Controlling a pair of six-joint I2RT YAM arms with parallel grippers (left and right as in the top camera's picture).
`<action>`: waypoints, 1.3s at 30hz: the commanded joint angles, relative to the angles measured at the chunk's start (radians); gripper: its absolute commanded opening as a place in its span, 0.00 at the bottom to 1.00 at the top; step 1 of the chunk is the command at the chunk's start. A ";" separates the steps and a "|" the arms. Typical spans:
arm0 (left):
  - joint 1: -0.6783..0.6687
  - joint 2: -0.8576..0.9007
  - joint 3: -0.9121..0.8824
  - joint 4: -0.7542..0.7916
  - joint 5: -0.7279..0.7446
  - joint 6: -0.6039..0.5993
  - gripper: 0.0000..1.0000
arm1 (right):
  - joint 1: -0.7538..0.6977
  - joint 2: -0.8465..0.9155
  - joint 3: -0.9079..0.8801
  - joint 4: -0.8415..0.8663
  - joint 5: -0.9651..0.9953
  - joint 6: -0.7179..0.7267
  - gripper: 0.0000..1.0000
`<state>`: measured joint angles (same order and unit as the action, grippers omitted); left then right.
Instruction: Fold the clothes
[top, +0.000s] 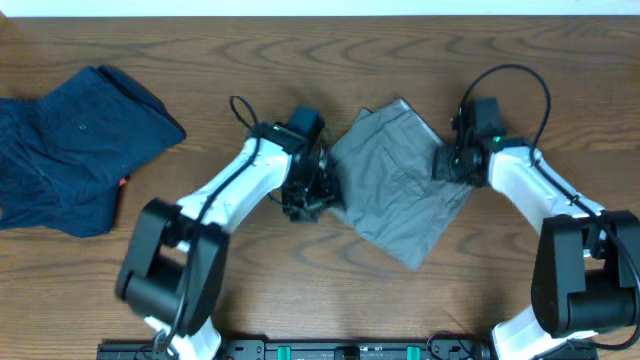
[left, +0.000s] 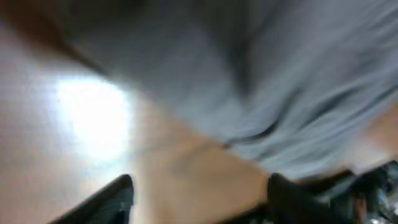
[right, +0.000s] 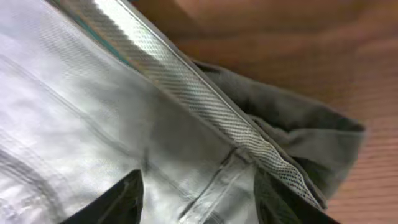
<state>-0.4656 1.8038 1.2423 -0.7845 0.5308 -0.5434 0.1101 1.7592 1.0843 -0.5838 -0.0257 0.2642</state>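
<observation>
The light grey shorts (top: 400, 180) lie folded into a tilted, roughly diamond shape at the table's middle. My left gripper (top: 312, 195) is at their left edge; its wrist view is blurred and shows grey fabric (left: 261, 74) above bare wood between spread, empty fingers (left: 199, 196). My right gripper (top: 447, 165) is over the shorts' right edge. Its wrist view shows the waistband seam and a belt loop (right: 217, 180) between spread fingers (right: 199, 196), close above the cloth.
A dark navy garment (top: 70, 145) lies at the far left of the wooden table (top: 300, 290). Arm cables loop near both wrists. The arm bases stand at the front edge.
</observation>
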 joint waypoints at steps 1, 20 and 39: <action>0.026 -0.058 0.010 0.102 -0.197 0.063 0.85 | 0.010 -0.007 0.119 -0.087 -0.010 -0.037 0.58; 0.082 0.218 0.009 0.524 0.111 0.367 0.98 | 0.042 -0.064 0.190 -0.403 -0.083 0.009 0.67; 0.010 0.229 0.010 0.435 0.349 0.348 0.95 | -0.024 -0.061 0.146 -0.408 0.070 0.019 0.78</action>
<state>-0.4637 2.0537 1.2530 -0.3698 1.0115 -0.1837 0.0971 1.7153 1.2438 -0.9894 0.0254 0.2707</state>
